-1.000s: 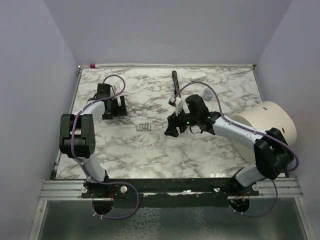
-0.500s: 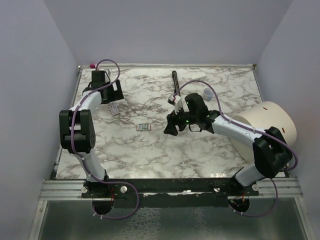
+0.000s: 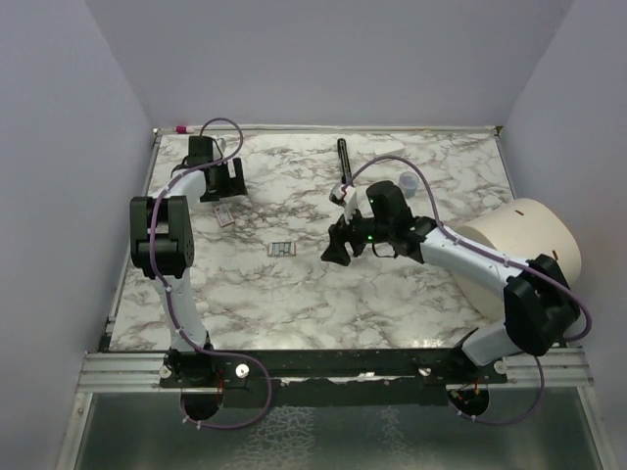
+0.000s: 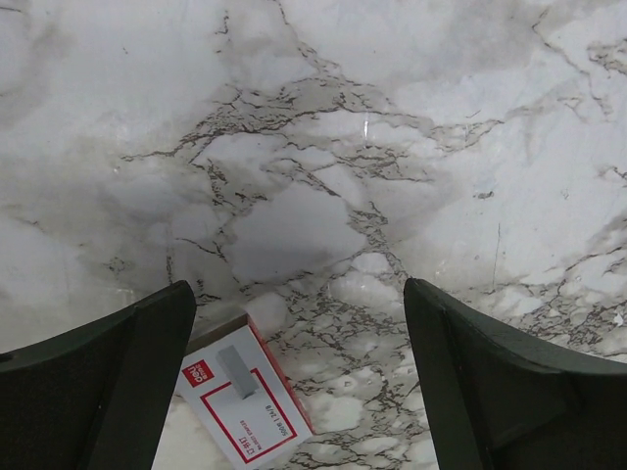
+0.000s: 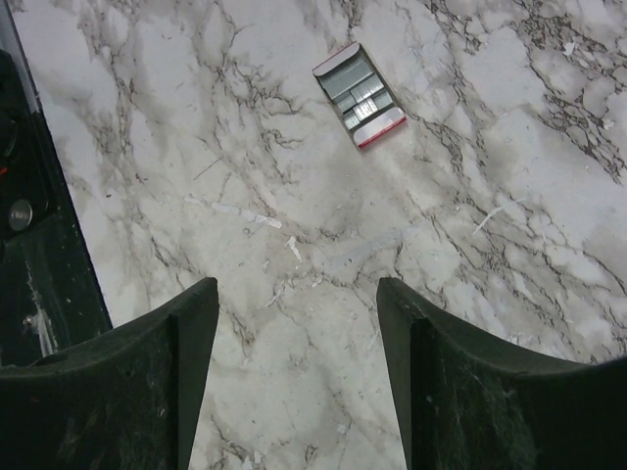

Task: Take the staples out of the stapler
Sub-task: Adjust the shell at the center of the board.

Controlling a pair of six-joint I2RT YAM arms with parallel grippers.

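The staple box, a small red-and-white rectangular piece with a grey mark on its face, lies flat on the marble. My left gripper (image 4: 299,289) (image 3: 223,181) hovers open just beyond it, with the staple box low beside the left finger (image 4: 118,382) and touching nothing. The staples (image 5: 359,91) are silvery strips in a small red-edged open tray (image 3: 282,249) near the table's middle. My right gripper (image 5: 296,286) (image 3: 336,253) stands open and empty to the right of that tray, above bare marble.
A long thin black bar (image 3: 344,160), a white block (image 3: 389,149) and a small clear cup (image 3: 407,182) lie at the back. A large cream cylinder (image 3: 524,245) stands at the right edge. Pale slivers (image 5: 292,248) are scattered on the marble ahead of the right fingers.
The left gripper has moved toward the back of the table, uncovering the staple box, which lies on the marble where the gripper was. The right arm has barely shifted.
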